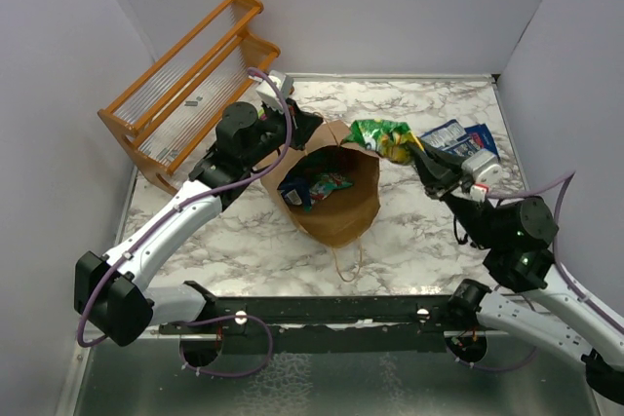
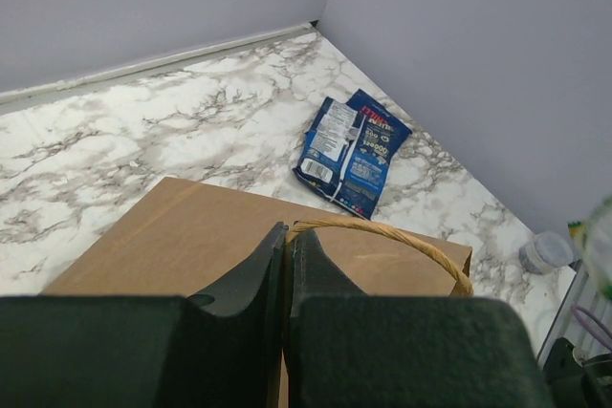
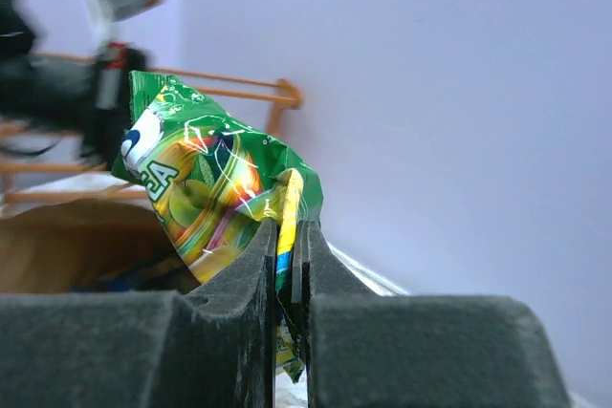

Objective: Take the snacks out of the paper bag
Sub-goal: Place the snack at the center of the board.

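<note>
The brown paper bag (image 1: 341,216) lies on its side in the middle of the table, mouth facing up toward the camera, with a few snack packets (image 1: 317,185) inside. My left gripper (image 1: 304,127) is shut on the bag's far rim by its twisted handle (image 2: 402,233). My right gripper (image 1: 421,165) is shut on a green and yellow snack packet (image 1: 382,136), held just right of the bag; it also shows in the right wrist view (image 3: 206,179). Dark blue packets (image 1: 458,138) lie on the table at back right, also seen in the left wrist view (image 2: 352,150).
An orange wooden rack (image 1: 190,85) stands at the back left against the wall. Grey walls enclose the marble table (image 1: 409,241) on three sides. A second bag handle (image 1: 348,265) lies on the table near the front.
</note>
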`<action>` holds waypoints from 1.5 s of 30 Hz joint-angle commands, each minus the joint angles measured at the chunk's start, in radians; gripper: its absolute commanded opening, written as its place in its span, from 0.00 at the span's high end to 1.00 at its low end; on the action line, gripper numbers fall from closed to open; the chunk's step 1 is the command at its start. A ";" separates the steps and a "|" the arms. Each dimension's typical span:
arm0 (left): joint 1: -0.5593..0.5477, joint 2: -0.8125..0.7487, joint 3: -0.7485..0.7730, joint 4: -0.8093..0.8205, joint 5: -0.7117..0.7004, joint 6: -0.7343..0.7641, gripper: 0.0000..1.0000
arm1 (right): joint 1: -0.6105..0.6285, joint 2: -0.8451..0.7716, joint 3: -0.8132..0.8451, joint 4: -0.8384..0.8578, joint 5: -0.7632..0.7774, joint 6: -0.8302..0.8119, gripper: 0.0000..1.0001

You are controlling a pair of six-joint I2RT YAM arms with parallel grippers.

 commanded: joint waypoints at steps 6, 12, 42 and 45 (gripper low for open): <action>-0.009 0.005 0.029 -0.003 -0.011 0.005 1.00 | 0.003 0.253 -0.031 0.561 0.733 -0.100 0.98; -0.012 0.002 0.031 -0.004 -0.007 0.007 1.00 | -0.181 0.478 -0.030 0.574 0.760 0.022 0.98; -0.030 0.017 0.032 -0.006 -0.007 0.009 1.00 | -1.086 1.029 -0.067 0.316 -0.232 1.216 0.87; -0.032 0.020 0.033 -0.010 -0.009 0.011 1.00 | -1.103 0.990 -0.074 0.287 -0.202 1.147 0.64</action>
